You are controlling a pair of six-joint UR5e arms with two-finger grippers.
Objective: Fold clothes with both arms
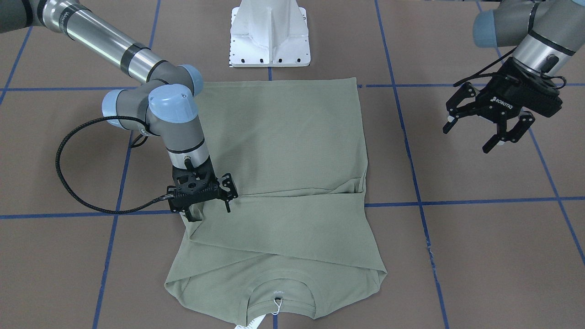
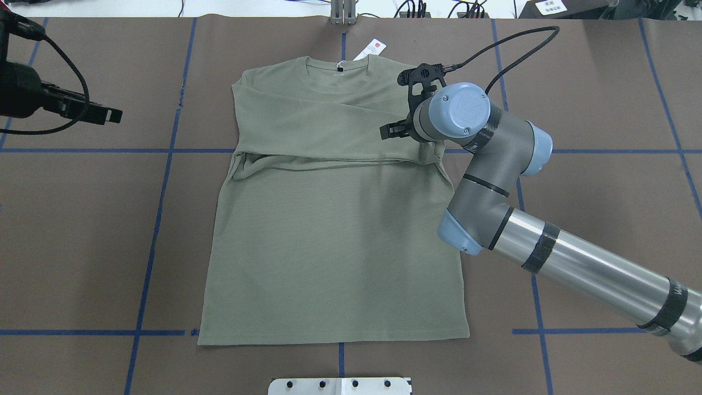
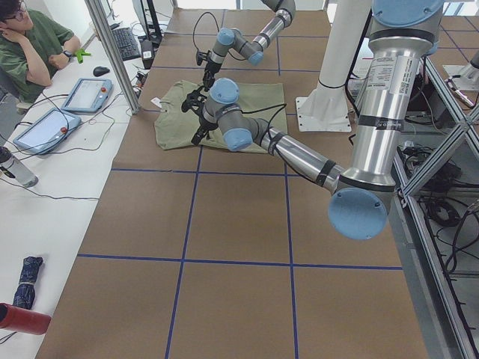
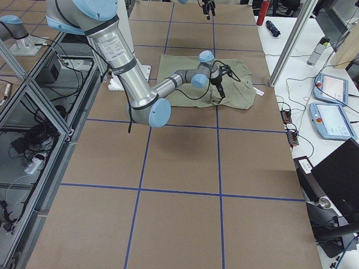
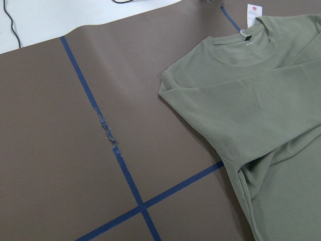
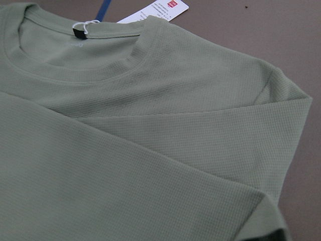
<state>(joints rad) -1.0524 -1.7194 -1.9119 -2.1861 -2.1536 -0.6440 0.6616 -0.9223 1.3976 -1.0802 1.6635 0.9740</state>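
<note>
The right hand [image 1: 208, 209], a black two-finger tool on a grey-and-silver arm with light blue joint caps, pointed straight down with its jaws standing apart, fingertips at the robot's right-side edge of the olive-green long-sleeved knit shirt [image 1: 283, 151]. One finger touched the fabric border where the folded sleeve band crossed the body, but whether any cloth was caught between the fingers could not be told. The left hand [image 1: 467, 137], the same black two-finger kind, hung in the air well off to the shirt's other side, jaws spread wide and empty, over bare surface. The shirt lay flat near the middle of the brown paper-covered desk [image 1: 480, 251], both sleeves folded in across the chest as overlapping diagonal bands. Its hem lay just short of the white metal pedestal [image 1: 269, 34], and its round ribbed collar [image 6: 143, 42] pointed toward the far edge from the robot. A white hang tag with a red mark [image 2: 374, 48] lay on its string just beyond the collar, resting on the desk. Blue tape lines [image 1: 457, 201] divided the desk into squares, one of them passing under the shirt at the sleeve fold. At the side bench, a seated person in a green top [image 3: 34, 41] leaned on one hand.
</note>
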